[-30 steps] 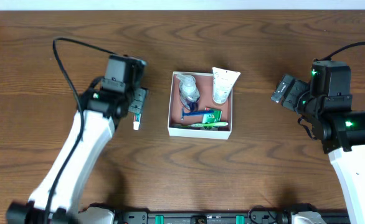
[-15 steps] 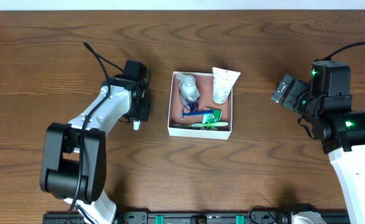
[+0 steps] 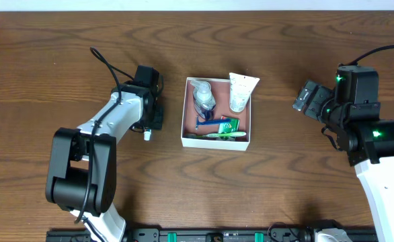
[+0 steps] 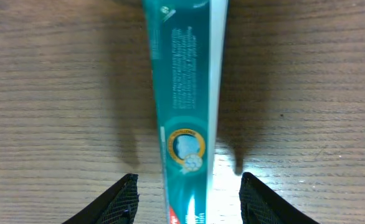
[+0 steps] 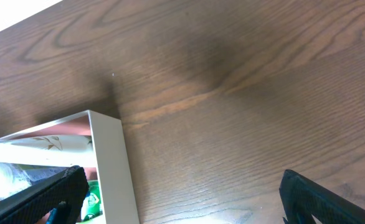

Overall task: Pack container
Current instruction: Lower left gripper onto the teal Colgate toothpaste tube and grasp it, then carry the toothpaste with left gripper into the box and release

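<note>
While left gripper [image 4: 189,202] straddles teal toothpaste tube [image 4: 184,93] left of white-walled square container [image 3: 216,142], jaws apart: grasp step; next, close, lift.

Between the left gripper's [image 4: 189,196] black fingers [image 4: 123,199], which are looking like matt plastic, the toothpaste tube [image 4: 185,112] is showing a smooth, glossy teal skin with a white edge. Beneath this claw the table [image 4: 307,93] is showing brown wood grain with a low sheen and a pale glare beside the tube. Near one finger of the right gripper [image 5: 179,186], the container's [image 5: 111,162] white wall is looking matt and smooth, like card.
</note>
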`<state>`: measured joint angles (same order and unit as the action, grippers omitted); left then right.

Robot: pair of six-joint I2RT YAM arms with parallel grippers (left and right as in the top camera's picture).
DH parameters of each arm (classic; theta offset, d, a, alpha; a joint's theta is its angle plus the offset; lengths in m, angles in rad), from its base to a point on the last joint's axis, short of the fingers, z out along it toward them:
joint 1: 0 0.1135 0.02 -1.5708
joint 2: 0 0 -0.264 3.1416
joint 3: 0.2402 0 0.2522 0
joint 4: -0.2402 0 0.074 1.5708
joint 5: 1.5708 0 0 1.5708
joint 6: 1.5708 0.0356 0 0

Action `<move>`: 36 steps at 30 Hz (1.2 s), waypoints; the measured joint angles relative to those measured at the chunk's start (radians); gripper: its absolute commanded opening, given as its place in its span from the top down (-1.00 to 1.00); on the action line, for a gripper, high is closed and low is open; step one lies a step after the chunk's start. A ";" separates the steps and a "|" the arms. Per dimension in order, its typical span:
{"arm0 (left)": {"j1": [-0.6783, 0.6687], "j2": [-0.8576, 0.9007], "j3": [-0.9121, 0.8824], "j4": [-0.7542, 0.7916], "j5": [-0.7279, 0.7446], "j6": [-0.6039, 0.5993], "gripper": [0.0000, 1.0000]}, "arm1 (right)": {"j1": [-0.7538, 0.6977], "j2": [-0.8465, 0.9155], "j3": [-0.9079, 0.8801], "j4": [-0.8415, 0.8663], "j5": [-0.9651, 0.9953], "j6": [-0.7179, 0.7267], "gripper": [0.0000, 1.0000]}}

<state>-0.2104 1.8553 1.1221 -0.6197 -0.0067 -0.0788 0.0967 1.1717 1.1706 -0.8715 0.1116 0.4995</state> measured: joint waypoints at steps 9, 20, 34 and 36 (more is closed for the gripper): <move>0.000 0.001 0.000 -0.001 0.019 -0.003 0.17 | 0.000 0.000 0.000 0.000 0.000 0.000 -0.99; 0.000 0.001 -0.010 0.008 0.023 -0.003 0.21 | 0.000 0.000 0.000 0.000 0.000 0.000 -0.99; 0.021 -0.014 -0.027 -0.050 0.026 0.013 0.88 | 0.000 0.000 0.000 0.000 0.000 0.000 -0.98; 0.021 -0.033 -0.026 -0.092 0.026 0.024 0.88 | 0.000 0.000 0.000 0.000 0.000 0.000 -0.99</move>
<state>-0.1898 1.8225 1.0962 -0.7113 0.0189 -0.0544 0.0967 1.1717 1.1706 -0.8719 0.1116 0.4995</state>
